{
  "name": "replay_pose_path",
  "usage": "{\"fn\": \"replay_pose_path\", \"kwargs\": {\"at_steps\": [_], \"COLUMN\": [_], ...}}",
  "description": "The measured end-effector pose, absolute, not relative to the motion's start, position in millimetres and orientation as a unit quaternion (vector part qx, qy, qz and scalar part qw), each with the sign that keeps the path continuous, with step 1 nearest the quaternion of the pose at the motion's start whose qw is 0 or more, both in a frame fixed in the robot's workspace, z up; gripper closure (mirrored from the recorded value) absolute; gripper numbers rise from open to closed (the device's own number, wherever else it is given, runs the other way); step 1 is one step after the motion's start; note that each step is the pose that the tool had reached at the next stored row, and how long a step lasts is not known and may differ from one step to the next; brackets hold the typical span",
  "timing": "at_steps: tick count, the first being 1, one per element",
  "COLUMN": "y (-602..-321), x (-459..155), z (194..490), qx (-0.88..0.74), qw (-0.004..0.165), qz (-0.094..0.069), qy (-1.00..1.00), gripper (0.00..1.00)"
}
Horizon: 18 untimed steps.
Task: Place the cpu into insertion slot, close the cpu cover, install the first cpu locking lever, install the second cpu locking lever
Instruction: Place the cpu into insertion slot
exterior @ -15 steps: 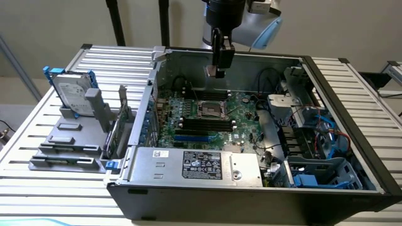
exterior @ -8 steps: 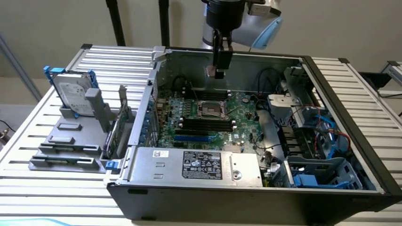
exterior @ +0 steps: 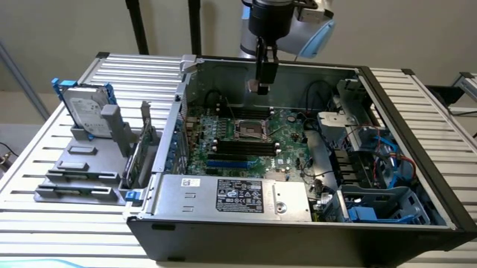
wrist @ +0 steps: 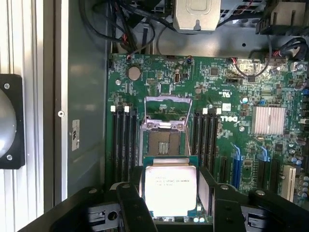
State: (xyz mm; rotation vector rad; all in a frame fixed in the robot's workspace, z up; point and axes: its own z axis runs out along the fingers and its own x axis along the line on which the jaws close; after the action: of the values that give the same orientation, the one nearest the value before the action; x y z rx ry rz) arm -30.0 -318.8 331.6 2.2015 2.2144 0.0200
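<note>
Black gripper (wrist: 171,215) is holding the cpu (wrist: 170,188) - a small flat square chip with a pale silvery top and printed lettering. Its two black fingers (wrist: 133,205) are clamping the chip's opposite edges. In the exterior view the gripper (exterior: 262,86) is hanging on the arm over the open dark computer case (exterior: 417,117), clear of the board, with the chip at its tip.

Below it, the insertion slot (wrist: 163,142) - a square socket with a dark centre and silver rim - is lying uncovered on the green circuit board (wrist: 217,96). Long black memory slots (wrist: 123,140) are flanking it on both sides. The cpu cover (wrist: 168,99), a thin silver metal frame with a cut-out centre, is standing flipped up just past the socket.

Further off, at the exterior view's left, a silver hard drive (exterior: 82,109) is sitting upright in a grey stand on the ribbed metal table (exterior: 44,162).
</note>
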Motion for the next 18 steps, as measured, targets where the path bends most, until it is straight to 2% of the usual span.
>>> {"fn": "replay_pose_path", "kwargs": {"at_steps": [18], "y": [-317.7], "x": [-28.7], "z": [303.0], "qx": [0.705], "qw": [0.006], "qz": [0.007], "qy": [0.709], "gripper": [0.46]}}
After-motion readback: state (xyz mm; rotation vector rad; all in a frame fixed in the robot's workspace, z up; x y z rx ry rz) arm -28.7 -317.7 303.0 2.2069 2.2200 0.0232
